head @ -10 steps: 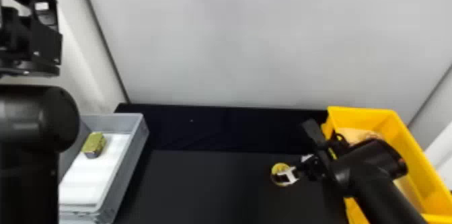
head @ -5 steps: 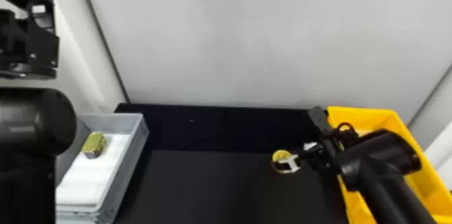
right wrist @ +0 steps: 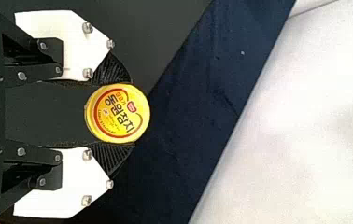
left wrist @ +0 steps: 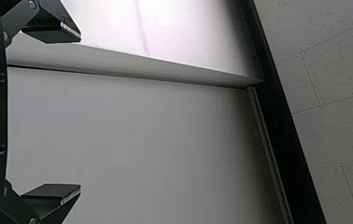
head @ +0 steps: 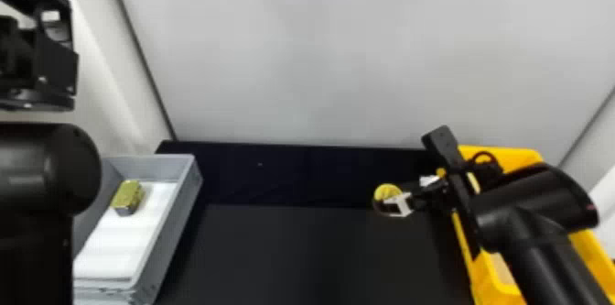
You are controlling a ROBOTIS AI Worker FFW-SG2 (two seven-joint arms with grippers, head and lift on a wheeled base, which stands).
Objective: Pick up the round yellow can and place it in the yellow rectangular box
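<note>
Dark surface (head: 297, 253). At its right, yellow rectangular box (head: 496, 281), partly behind the right arm (head: 540, 235); at its left, grey bin (head: 171, 221) with white lining (head: 119, 240). Left claw (head: 57, 61) raised near left edge of head view, fingers wide apart. Right claw (head: 397, 196) closed on opposite sides of the round yellow can (head: 386, 192), over the surface, left of the box. Gold-topped block (head: 127, 196) on the lining.

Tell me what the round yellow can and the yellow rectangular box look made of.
Round yellow can: probably metal, with a smooth printed top, judging by its thin round rim. Yellow rectangular box: likely moulded plastic, smooth and semi-matte, given its evenly coloured walls and rim.
</note>
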